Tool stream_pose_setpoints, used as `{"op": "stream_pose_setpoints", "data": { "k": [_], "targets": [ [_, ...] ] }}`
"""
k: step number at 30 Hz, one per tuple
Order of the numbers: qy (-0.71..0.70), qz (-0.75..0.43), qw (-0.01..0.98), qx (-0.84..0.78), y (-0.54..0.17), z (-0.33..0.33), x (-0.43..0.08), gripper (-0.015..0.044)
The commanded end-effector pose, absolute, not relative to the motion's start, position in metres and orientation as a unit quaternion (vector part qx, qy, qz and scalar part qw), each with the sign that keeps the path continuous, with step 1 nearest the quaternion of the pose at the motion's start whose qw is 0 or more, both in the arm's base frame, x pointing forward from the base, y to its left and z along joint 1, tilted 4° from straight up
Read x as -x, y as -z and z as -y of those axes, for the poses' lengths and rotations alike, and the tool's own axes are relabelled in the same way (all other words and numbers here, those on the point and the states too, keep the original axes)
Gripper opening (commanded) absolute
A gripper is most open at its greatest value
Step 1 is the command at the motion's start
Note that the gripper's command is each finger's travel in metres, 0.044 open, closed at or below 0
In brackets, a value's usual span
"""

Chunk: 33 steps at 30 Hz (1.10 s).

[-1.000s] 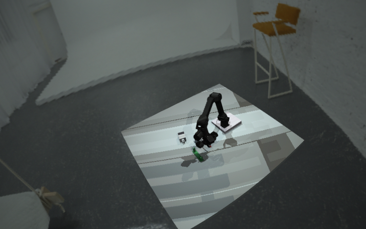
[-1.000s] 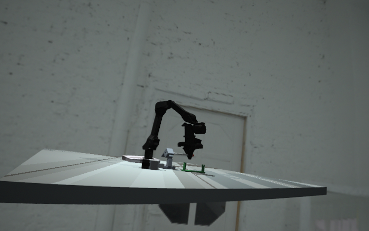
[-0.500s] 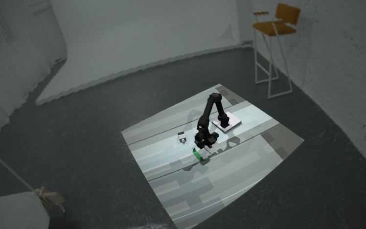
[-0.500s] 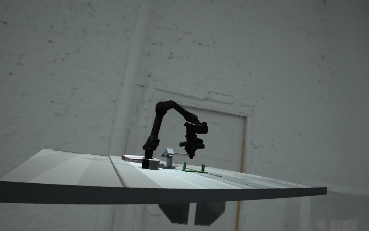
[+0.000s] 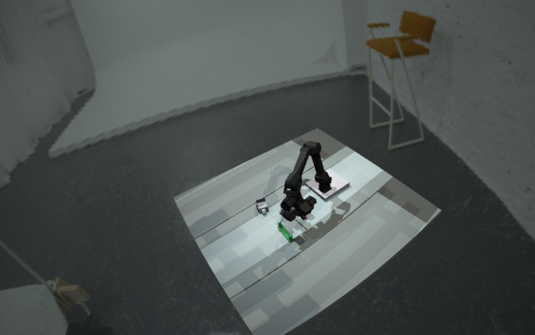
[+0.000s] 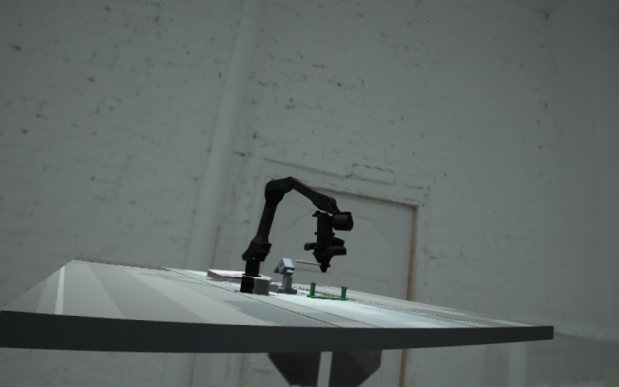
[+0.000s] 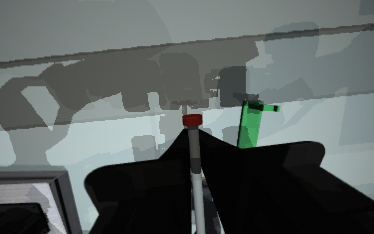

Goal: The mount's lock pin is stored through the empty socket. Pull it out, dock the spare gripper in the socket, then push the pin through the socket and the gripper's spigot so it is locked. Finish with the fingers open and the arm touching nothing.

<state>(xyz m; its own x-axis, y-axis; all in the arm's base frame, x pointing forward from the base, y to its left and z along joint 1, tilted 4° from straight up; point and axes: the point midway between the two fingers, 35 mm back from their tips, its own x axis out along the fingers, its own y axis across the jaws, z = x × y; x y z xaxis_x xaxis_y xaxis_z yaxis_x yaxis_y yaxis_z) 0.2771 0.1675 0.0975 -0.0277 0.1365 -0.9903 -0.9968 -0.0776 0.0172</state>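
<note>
My gripper (image 6: 323, 269) (image 7: 189, 132) is shut on the lock pin (image 6: 308, 262) (image 7: 199, 200), a thin grey rod with a red head. The pin lies about level above the table, its plain end pointing toward the mount in the exterior view. The grey mount (image 6: 286, 282) stands upright with a tilted socket on top. A small gap shows between the pin's end and the socket there; the depth between them I cannot tell. In the top view the arm mostly hides the mount. The spare gripper (image 5: 261, 205) (image 6: 261, 286), a small grey block shape, lies on the table beside the mount.
A green cradle (image 5: 285, 232) (image 6: 327, 298) (image 7: 249, 129) with two upright ends stands on the table near and below my gripper. The arm's base stands on a pale plate (image 5: 338, 185). A grey-edged frame (image 7: 67, 200) shows at the wrist view's lower left.
</note>
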Motion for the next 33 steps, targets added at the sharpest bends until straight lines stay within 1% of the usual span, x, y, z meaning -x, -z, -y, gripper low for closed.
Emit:
{"op": "stream_pose_setpoints", "data": {
  "k": [1,8,33],
  "targets": [
    [-0.558,-0.451,0.508,0.477,-0.097,-0.168,-0.277,0.0000],
    [-0.557,-0.451,0.509,0.477,-0.098,-0.169,-0.279,0.0000],
    [-0.536,-0.465,0.534,0.460,-0.113,-0.207,-0.346,0.0000]
  ]
}}
